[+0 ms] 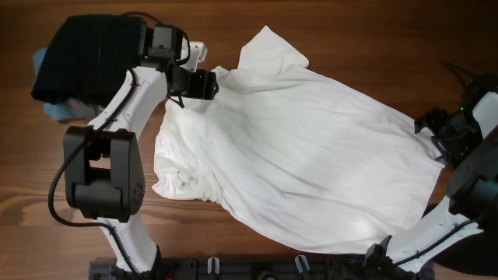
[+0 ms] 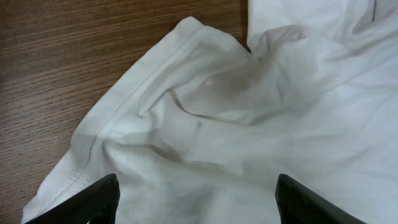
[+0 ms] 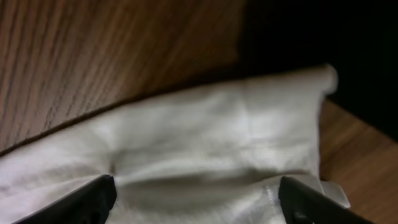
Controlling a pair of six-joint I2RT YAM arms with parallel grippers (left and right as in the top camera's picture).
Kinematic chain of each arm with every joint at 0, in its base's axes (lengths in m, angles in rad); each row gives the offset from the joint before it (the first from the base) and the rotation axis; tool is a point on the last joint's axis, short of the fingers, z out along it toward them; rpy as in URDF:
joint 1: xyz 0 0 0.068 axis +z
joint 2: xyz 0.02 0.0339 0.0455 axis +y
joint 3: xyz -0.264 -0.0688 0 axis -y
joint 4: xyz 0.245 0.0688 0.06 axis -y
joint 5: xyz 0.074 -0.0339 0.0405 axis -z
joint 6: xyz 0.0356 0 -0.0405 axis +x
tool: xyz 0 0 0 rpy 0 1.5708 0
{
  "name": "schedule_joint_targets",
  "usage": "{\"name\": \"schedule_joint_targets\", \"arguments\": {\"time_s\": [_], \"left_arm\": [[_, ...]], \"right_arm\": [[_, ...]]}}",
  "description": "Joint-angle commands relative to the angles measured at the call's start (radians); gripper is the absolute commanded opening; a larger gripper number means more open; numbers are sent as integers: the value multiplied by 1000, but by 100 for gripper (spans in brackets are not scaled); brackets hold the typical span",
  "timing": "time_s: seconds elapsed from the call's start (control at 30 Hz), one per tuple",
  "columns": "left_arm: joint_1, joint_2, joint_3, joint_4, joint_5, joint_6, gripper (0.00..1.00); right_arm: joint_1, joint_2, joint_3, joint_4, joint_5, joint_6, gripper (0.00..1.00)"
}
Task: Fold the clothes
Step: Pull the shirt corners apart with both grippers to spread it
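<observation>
One white short-sleeved cotton T-shirt [image 1: 303,148] lies on the one brown wood-grain table [image 1: 373,31], and one black folded fabric bundle [image 1: 89,54] sits near its far left corner. Light blue cloth [image 1: 56,111] peeks out from under that bundle, seemingly a single piece, though most of it is hidden and there may be more than one. Two white-and-black jointed robot arms stand at the table, the left arm [image 1: 136,97] and the right arm [image 1: 475,180], one to each side of the T-shirt.
</observation>
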Motion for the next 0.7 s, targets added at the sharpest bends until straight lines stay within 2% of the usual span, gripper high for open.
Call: {"name": "schedule_joint_targets", "arguments": {"time_s": [0.0, 0.07, 0.1, 0.17, 0.23, 0.3, 0.43, 0.5, 0.53, 0.57, 0.6, 0.67], "left_arm": [[0, -22, 13, 0, 19, 16, 80], [0, -22, 13, 0, 19, 16, 79], [0, -22, 13, 0, 19, 16, 79], [0, -22, 13, 0, 19, 16, 79], [0, -22, 13, 0, 19, 16, 79], [0, -22, 13, 1, 19, 16, 79], [0, -22, 13, 22, 19, 15, 81], [-1, -22, 13, 35, 19, 8, 83], [-3, -22, 13, 40, 20, 4, 85], [-6, -22, 13, 43, 20, 4, 85], [-11, -22, 13, 48, 19, 4, 86], [-24, -22, 13, 75, 19, 5, 94]], "right_arm": [[12, 39, -7, 50, 21, 6, 72], [12, 56, -31, 97, 28, 38, 59], [14, 70, -48, 130, 27, 52, 47], [15, 93, -80, 196, 23, 64, 7], [15, 102, -102, 305, -8, 65, 4], [14, 93, -81, 473, -139, -22, 4], [14, 92, 63, 767, -303, -4, 4], [15, 92, 181, 816, -336, 3, 4], [14, 92, 229, 806, -336, 10, 5], [14, 92, 267, 789, -336, 8, 40], [14, 92, 312, 749, -336, -9, 63], [14, 64, 369, 637, -336, -48, 74]]}}
